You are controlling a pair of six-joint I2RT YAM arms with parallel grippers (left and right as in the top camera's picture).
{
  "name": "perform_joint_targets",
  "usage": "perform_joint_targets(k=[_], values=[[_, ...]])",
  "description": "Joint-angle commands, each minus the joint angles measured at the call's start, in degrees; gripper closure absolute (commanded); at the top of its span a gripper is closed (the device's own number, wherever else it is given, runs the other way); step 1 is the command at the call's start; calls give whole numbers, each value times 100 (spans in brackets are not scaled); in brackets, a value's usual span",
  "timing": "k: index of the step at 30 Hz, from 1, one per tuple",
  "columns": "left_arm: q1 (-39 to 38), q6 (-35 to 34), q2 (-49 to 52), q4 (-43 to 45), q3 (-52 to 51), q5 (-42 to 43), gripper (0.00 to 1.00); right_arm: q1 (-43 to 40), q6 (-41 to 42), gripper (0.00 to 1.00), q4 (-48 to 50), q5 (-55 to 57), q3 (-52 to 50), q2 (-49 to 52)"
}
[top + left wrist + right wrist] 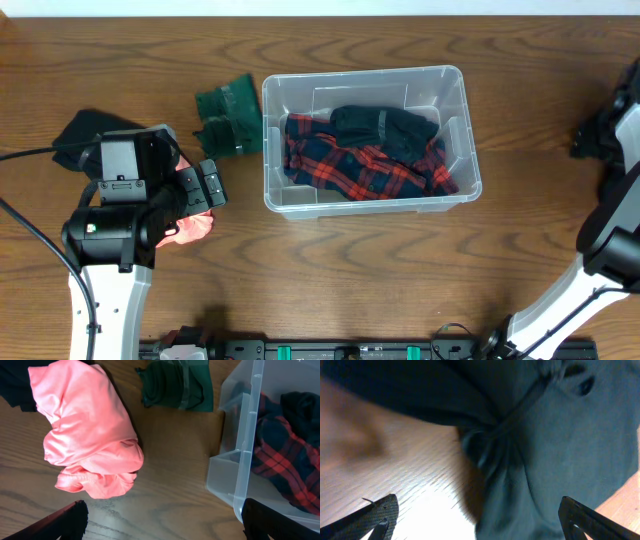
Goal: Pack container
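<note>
The clear plastic container [455,190] stands at the table's middle and holds a red-and-navy plaid cloth [350,165] with a black garment [385,128] on it. Its corner shows in the left wrist view [240,460]. My left gripper [162,522] is open and empty above bare wood, just short of a crumpled pink cloth [87,435], which also shows overhead [190,228]. A folded dark green cloth [228,115] lies left of the container [177,385]. My right gripper [480,520] is open, low over a dark teal-grey garment [560,455] at the far right edge [598,135].
A black cloth [85,135] lies at the far left, partly under my left arm [120,200]. My right arm [615,240] stands along the right edge. A rail runs along the table's front edge [350,350].
</note>
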Motion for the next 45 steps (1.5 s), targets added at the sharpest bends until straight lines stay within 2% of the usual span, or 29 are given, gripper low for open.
perform_joint_targets(k=[1, 4, 6, 7, 8, 9, 10, 16, 22, 28, 33, 40, 45], values=[[-2, 48, 7, 11, 136, 63, 2, -232, 118, 1, 74, 57, 9, 286], [-2, 48, 7, 13, 136, 63, 2, -431, 120, 2, 131, 57, 9, 511], [-2, 48, 7, 13, 136, 63, 2, -566, 144, 11, 125, 57, 7, 619], [-2, 48, 7, 11, 136, 63, 2, -634, 149, 22, 103, 50, 7, 649], [-2, 48, 7, 11, 136, 63, 2, -688, 168, 42, 63, 31, 7, 649], [-2, 48, 7, 11, 136, 63, 2, -732, 179, 67, 28, -2, 9, 649], [-2, 48, 7, 11, 136, 63, 2, -769, 216, 99, -24, -59, 17, 625], [-2, 48, 7, 11, 136, 61, 2, -667, 293, 99, -450, -850, 184, 151], [-2, 50, 7, 15, 136, 59, 2, -2, 236, 99, -564, -1342, 280, -1202], [-2, 50, 7, 7, 136, 57, 2, 1335, -240, 99, -562, -1360, 280, -2911], [-2, 50, 7, 7, 136, 57, 2, 2929, -407, 99, -649, -1360, 280, -3884], [-2, 50, 7, -11, 136, 57, 2, 5016, -317, 99, -1104, -1357, 227, -3965], [-2, 50, 7, -15, 136, 59, 2, 5681, 251, 99, -1672, -1360, -13, -3346]])
